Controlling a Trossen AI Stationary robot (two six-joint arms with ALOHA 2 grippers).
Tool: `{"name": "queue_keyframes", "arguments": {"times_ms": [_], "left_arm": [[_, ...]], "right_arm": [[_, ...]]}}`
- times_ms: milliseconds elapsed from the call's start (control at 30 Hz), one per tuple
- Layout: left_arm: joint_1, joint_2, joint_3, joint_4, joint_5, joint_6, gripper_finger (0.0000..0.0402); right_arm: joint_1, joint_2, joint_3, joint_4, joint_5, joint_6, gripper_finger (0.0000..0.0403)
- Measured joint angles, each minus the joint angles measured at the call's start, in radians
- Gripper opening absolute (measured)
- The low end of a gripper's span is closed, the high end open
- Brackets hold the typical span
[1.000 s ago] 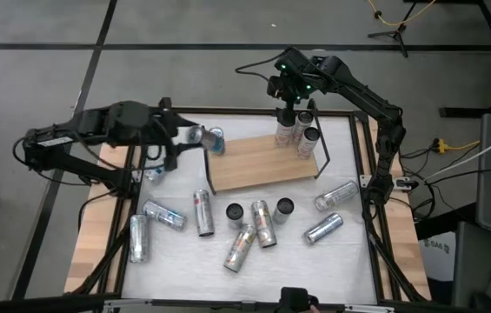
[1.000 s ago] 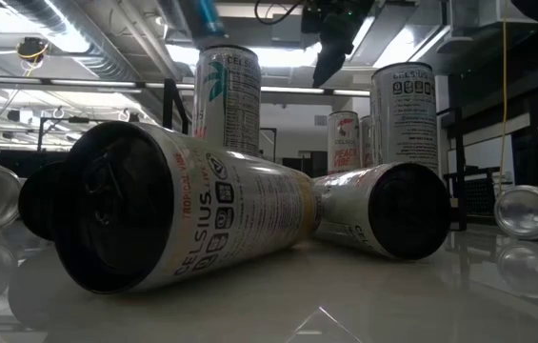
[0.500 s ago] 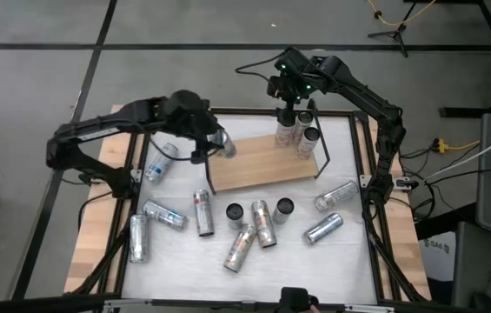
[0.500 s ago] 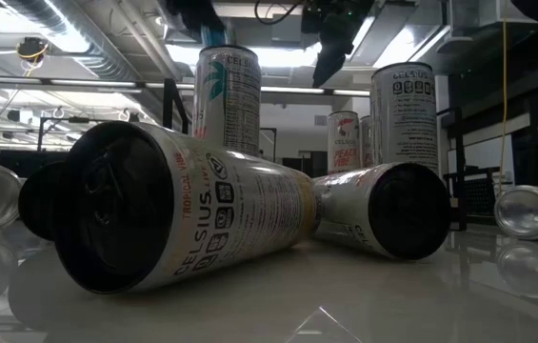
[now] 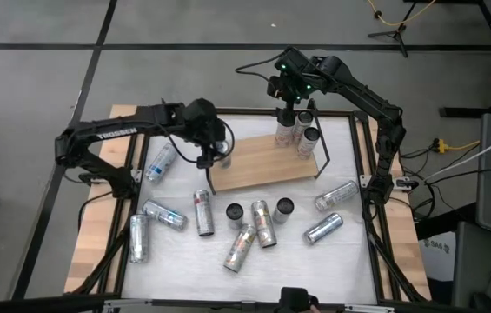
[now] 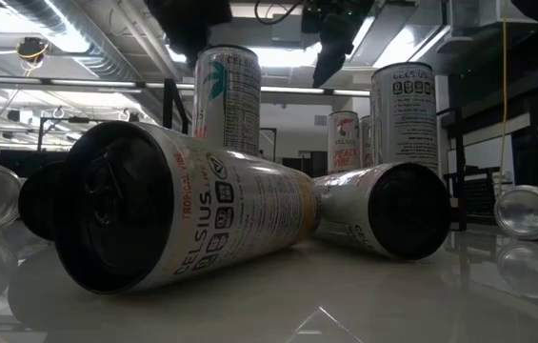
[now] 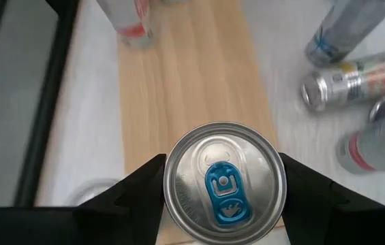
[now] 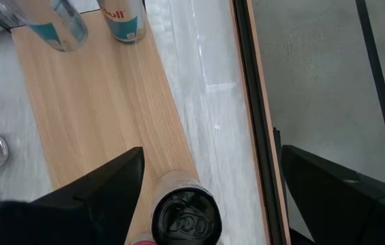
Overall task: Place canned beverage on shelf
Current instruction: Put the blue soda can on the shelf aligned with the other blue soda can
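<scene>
**Can over the left end of the shelf, not yet set down**

Step in hand, as I judge it: the carry is at its end and the set-down comes next. The left gripper [image 5: 215,149] holds a blue-tabbed can [image 7: 225,182] above the left end of the shelf [image 5: 267,161]. In the left wrist view both dark fingers [image 7: 134,187] press the can's sides, so the claw is closed about as far as the can's width allows, gripping it just under the rim.

Orientation: the can stands upright, its long axis vertical, lid and blue pull-tab facing up toward the wrist camera, base toward the board. Whether the base already touches the wood cannot be told; the can's own top hides it.

Next move, as a judgement: lower straight down with the axis kept vertical, seat the base flat on the bare wood clear of the wire frame end, then open and lift away. A tilt on release would tip a tall narrow can.

The right gripper [image 5: 290,103] hangs over the far right end of the shelf above a dark-topped can [image 8: 185,218] standing there; its fingers are spread wide and hold nothing. Other upright cans [image 5: 301,135] cluster at that end. Loose cans [image 5: 254,228] lie on the white tabletop [image 5: 349,252] in front of the shelf, most on their sides.
</scene>
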Motion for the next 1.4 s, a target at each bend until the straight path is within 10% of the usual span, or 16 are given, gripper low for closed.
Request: {"name": "queue_keyframes", "arguments": {"times_ms": [1400], "left_arm": [[-0.003, -0.002, -0.100, 0.045, -0.107, 0.000, 0.0257]], "right_arm": [[0.000, 0.000, 0.000, 0.000, 0.000, 0.000, 0.0340]]}}
